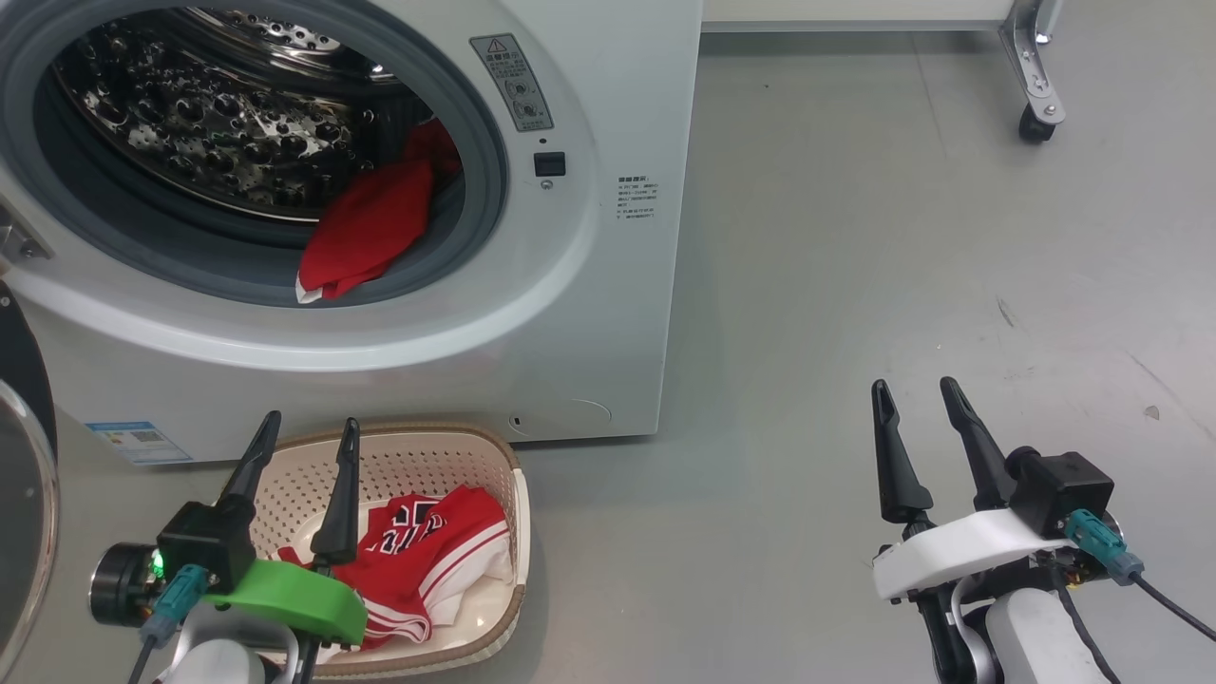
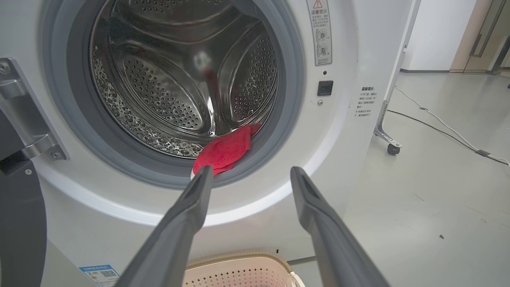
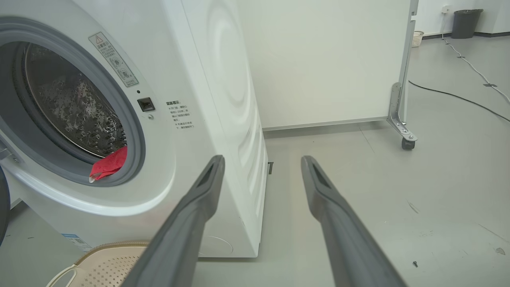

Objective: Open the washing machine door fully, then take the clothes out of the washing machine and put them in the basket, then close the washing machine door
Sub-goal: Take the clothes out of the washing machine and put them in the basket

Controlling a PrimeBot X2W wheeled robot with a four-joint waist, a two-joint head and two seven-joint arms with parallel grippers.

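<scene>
- washing machine [image 1: 608, 313]: white front-loader, opening uncovered
- washing machine door [image 1: 21, 380]: swung out on the machine's left side, black rim and glass bowl cut off at the head view's edge
- steel drum [image 1: 190, 123]: perforated, mostly bare inside the machine
- red garment [image 1: 366, 233]: slumped at the lower right of the machine's opening, draped over the grey seal [image 1: 480, 180], small white edge at its lowest tip
- basket [image 1: 418, 470]: cream, brown rim, on the floor [image 1: 855, 237] just in front of the machine's base, below the opening
- red jersey [image 1: 418, 560]: bunched inside the basket in front of the machine, white-edged black lettering and striped trim up, some white fabric beside it
- left hand [image 1: 313, 418]: in front of the machine, above the basket, fingers spread wide with nothing between them, tips aimed at the machine's front and well short of the opening
- right hand [image 1: 914, 384]: off to the machine's right, over bare floor, fingers spread wide, holding nothing
- blue label [image 1: 133, 442]: low on the machine's front, left of the basket
- warning sticker [image 1: 513, 81] and black latch slot [image 1: 549, 163]: on the machine's front, just right of the opening
- castor frame [image 1: 1034, 123]: on the floor behind and right of the machine, carrying a white panel
- cable [image 3: 458, 95]: on the floor further right of the machine, past the castor frame
</scene>
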